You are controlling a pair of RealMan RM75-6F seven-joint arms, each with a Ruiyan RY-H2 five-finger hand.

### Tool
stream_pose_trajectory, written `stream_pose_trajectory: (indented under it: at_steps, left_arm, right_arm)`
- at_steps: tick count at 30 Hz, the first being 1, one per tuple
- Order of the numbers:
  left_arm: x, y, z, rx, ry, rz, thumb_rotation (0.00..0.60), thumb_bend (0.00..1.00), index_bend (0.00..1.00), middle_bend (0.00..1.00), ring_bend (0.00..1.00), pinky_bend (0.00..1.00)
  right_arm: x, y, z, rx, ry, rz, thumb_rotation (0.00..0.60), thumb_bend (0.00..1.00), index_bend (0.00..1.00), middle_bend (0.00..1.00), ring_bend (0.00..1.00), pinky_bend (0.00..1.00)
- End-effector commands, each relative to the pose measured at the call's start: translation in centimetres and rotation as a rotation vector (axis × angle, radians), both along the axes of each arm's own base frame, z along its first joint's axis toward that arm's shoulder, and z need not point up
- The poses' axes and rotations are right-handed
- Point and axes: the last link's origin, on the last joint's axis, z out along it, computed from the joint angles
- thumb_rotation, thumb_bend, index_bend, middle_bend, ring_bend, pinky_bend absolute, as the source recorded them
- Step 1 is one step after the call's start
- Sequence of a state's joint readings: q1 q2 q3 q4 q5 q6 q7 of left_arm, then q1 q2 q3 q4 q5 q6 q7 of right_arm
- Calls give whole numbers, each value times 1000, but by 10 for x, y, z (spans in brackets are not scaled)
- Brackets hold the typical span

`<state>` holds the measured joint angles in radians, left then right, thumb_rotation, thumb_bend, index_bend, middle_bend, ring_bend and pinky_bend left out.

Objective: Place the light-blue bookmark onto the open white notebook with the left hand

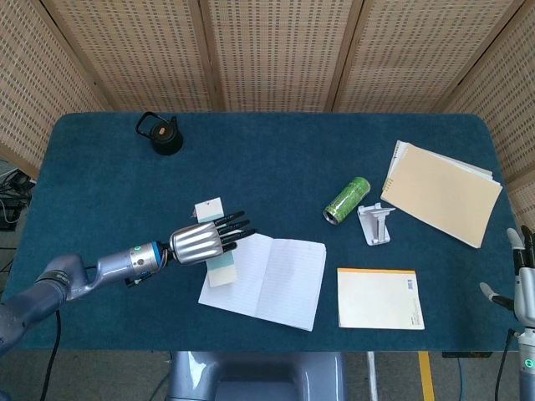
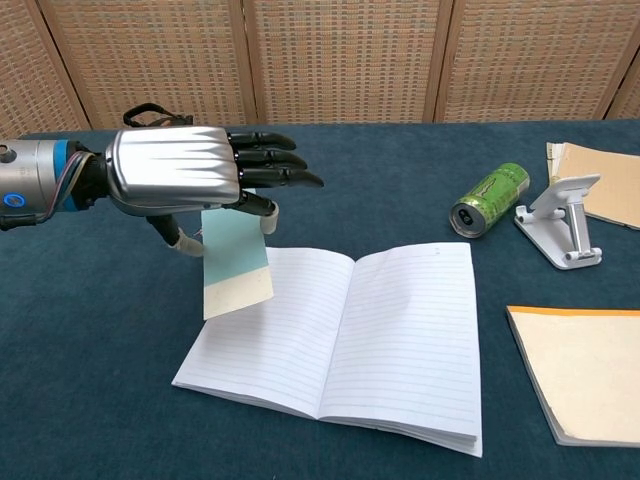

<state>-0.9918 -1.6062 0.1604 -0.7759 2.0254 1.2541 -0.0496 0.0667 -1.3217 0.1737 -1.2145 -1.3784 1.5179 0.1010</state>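
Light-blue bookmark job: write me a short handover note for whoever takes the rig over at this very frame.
Left hand: holds the light-blue rectangular bookmark hanging down, over the left edge of the open white lined notebook.
Right hand: at the table's right edge, fingers apart, holding nothing.
Done: bookmark picked up and carried to the notebook.
Left: lower it onto the page and let go.

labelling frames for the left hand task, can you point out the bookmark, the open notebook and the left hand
light-blue bookmark (image 2: 233,262), chest view, on its blue face below the fingers
open white notebook (image 2: 400,340), chest view, on the right-hand page
left hand (image 2: 175,170), chest view, on the silver back of the hand
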Motion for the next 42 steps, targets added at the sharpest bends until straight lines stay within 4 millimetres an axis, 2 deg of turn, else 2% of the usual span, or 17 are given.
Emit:
stream_pose_trajectory:
  at_steps: [1, 8, 23, 42]
  left_arm:
    - [9, -3, -7, -32, -1, -59, 600, 114, 574, 0, 0, 0]
    - [14, -9, -19, -85, 12, -173, 600, 114, 576, 0, 0, 0]
    - [15, -11, -31, -157, 41, -254, 600, 114, 580, 0, 0, 0]
    - [32, -9, -51, -145, 117, -371, 600, 114, 570, 0, 0, 0]
  right_arm:
    - [-2, 0, 1, -1, -3, -7, 600, 103, 13, 0, 0, 0]
    - [-5, -1, 1, -2, -4, -16, 600, 103, 13, 0, 0, 0]
    - [-7, -1, 2, -6, -3, -21, 600, 103, 13, 0, 0, 0]
    - [-9, -1, 4, -14, -12, -26, 600, 103, 13, 0, 0, 0]
